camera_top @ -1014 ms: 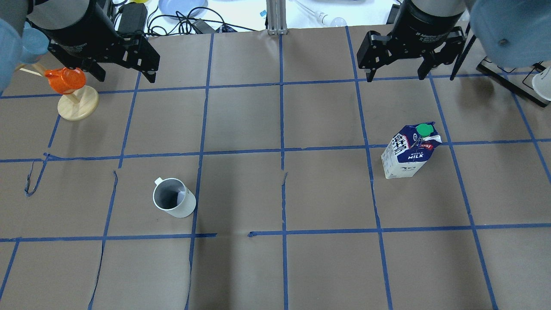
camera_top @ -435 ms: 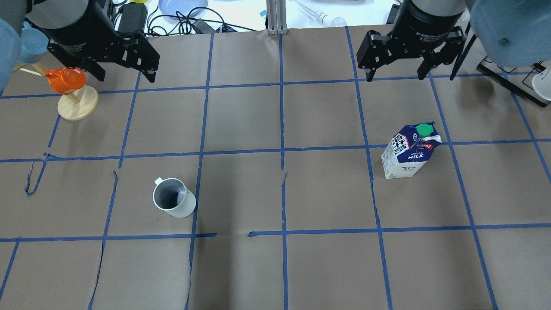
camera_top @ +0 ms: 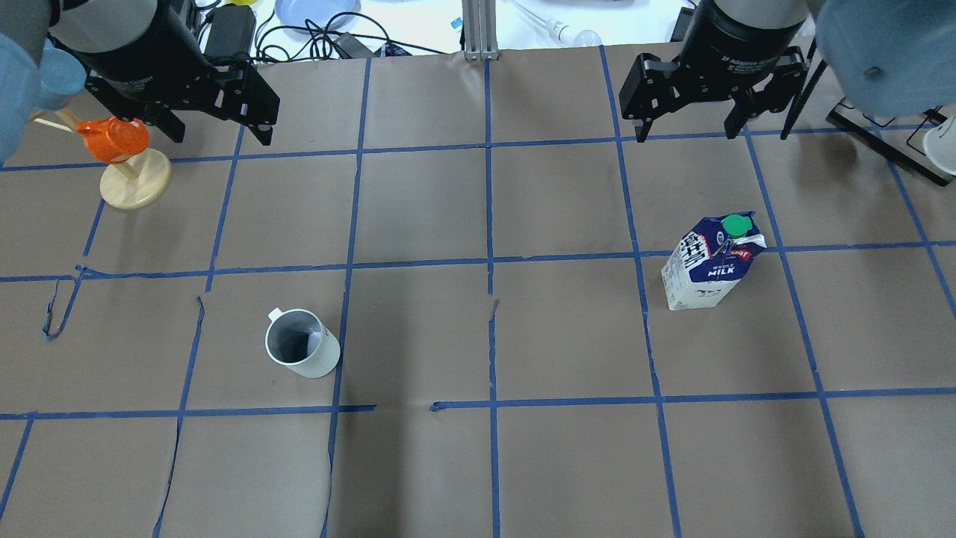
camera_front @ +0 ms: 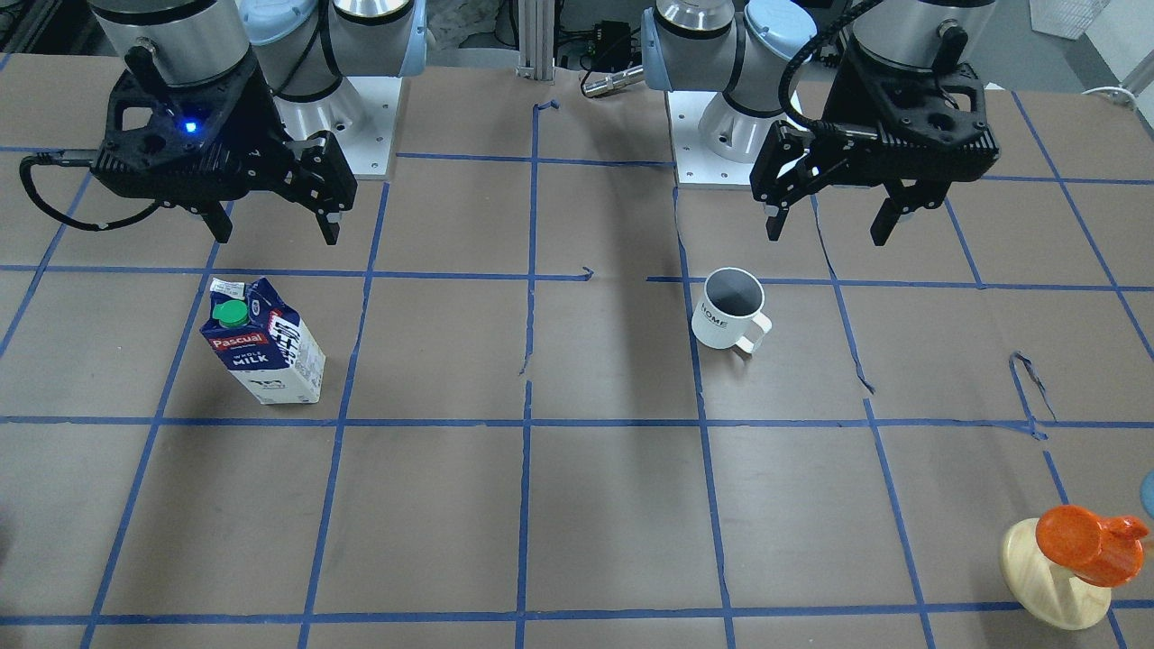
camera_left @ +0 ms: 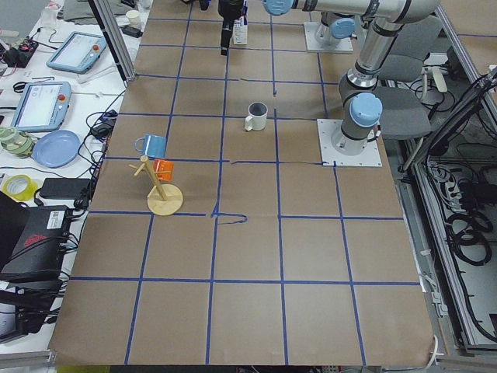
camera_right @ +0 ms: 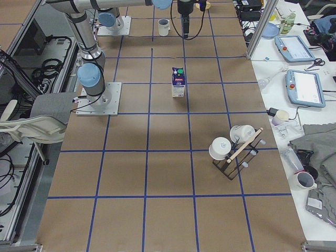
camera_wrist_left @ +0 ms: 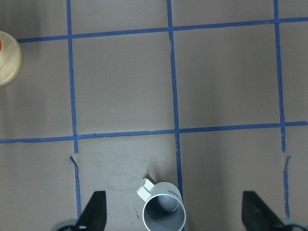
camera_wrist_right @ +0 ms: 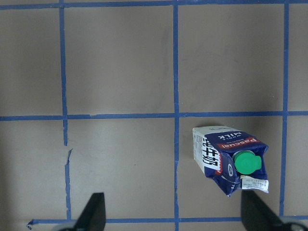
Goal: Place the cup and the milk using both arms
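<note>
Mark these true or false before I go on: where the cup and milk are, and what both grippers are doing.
1. The cup stands upright on the table, touched by neither gripper. True.
2. The left gripper is shut on the cup. False: it is open and raised, well apart from the cup.
3. The milk lies on its side. False: it stands upright, with its green cap on top.
4. The right gripper is open and holds nothing. True.
5. An orange cup hangs on a wooden stand on the robot's left side of the table. True.
</note>
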`<state>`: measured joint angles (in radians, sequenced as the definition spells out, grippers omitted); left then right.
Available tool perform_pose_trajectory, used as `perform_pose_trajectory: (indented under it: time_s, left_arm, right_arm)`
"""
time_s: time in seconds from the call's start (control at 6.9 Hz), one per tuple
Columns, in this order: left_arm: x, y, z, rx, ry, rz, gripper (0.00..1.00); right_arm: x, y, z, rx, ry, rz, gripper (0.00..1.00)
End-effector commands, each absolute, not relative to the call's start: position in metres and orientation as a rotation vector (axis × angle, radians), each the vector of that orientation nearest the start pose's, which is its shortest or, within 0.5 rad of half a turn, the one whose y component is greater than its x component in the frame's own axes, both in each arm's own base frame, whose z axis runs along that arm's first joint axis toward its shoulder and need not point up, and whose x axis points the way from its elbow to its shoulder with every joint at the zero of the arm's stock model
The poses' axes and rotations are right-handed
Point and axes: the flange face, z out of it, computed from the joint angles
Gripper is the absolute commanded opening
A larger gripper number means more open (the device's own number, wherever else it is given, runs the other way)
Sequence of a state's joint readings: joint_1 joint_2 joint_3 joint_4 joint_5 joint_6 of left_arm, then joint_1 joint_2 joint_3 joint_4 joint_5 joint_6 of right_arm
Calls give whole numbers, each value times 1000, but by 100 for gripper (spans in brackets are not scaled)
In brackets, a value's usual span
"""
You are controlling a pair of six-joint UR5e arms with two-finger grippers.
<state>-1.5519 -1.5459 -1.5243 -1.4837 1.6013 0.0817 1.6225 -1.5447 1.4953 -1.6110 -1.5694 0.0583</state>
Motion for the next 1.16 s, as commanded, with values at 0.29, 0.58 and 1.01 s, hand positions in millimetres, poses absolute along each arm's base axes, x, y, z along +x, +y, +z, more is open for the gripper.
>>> perform_pose_trajectory:
  time_s: [0.29,0.58,1.01]
  left_arm:
    - [-117,-489,531,81,3101,-133,100]
    - [-115,-494,534,60,3101,-145,100]
    - [-106,-495,527,54,3095,-126,100]
  right_arm:
    - [160,-504,517,9,3132,-144,100]
    - [159,-504,516,12,3132,-141,100]
    - [161,-503,516,7,3132,-139,100]
